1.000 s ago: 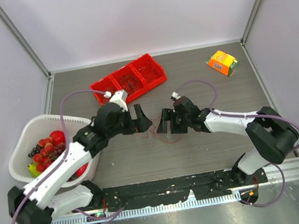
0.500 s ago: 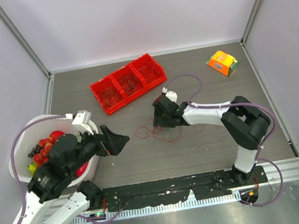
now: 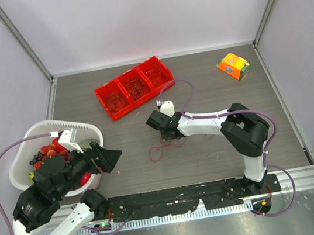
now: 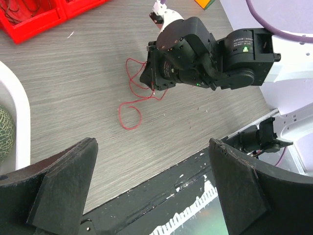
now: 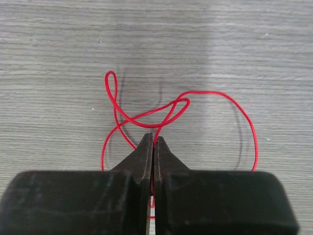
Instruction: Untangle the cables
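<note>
While clamped on a looped red cable point(image 5: 215, 93) on the counter point(image 3: 211, 85), right tool point(image 5: 153, 147) low; left tool point(image 4: 152, 143) agape, bare. Wire clumps point(image 3: 135, 87) in red bin point(image 3: 124, 74), fruit point(image 3: 47, 154) in white basket point(image 3: 87, 128).

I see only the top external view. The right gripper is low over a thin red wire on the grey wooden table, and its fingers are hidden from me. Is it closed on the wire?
Observer: Yes. In the right wrist view the right gripper is shut, with the thin red wire pinched between its fingers.
Operator: Is the wire tangled near the grip?
Observer: Just ahead of the fingertips the strands cross each other. There is a narrow loop on the left and a wide arc on the right.
Operator: Does the left gripper hold anything?
Observer: No. In the left wrist view the left gripper is wide open and empty, above the grey wooden table.
</note>
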Motion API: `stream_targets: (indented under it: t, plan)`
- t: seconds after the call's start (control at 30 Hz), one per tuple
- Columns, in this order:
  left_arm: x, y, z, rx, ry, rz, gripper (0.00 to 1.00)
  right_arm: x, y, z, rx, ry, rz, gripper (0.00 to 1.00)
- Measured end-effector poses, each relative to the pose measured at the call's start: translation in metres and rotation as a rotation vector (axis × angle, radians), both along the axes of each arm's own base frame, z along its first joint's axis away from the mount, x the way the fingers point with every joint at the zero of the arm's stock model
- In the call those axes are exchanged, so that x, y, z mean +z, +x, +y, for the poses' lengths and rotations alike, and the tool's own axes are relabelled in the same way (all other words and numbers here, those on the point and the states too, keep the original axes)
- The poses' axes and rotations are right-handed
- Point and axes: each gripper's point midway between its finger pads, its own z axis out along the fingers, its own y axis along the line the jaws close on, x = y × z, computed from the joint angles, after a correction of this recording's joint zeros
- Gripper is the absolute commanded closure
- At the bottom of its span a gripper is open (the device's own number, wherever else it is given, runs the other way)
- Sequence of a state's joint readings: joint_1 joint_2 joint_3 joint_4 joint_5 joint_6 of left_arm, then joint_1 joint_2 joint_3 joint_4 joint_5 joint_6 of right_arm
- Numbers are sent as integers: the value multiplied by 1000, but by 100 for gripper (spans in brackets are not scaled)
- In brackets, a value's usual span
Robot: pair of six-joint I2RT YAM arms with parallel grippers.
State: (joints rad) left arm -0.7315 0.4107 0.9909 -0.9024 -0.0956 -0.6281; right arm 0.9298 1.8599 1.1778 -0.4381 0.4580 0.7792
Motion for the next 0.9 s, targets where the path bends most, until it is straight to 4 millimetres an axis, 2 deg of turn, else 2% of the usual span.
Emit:
stream_targets:
  t: [0.13,0.2,0.27,0.37,0.5,0.57,0.63,0.77,0.9]
  plan:
    - [-3,-2,-1,-8,-10,-1,0,6,2,-1,62,-33,-7,99]
    - [-10,-1,-10,-33,-28,20,0,14,1,2,108,-8,0,99]
    - [-27,1,-29,-89,-44,70,0,26,-1,5,140,56,5,99]
    - [-63,9,-58,-159,-34,171,0,57,-4,13,188,230,18,99]
    - [-92,21,-79,-198,-38,193,0,103,2,24,248,473,27,99]
    - [-89,26,-84,-209,-62,146,1,118,3,28,278,559,42,99]
    - [-73,33,-90,-222,-96,68,2,130,-4,33,327,633,71,99]
    - [-46,43,-103,-271,-136,-61,11,149,-32,46,455,745,158,99]
    - [-35,53,-119,-330,-116,-115,15,160,-52,53,521,822,239,99]
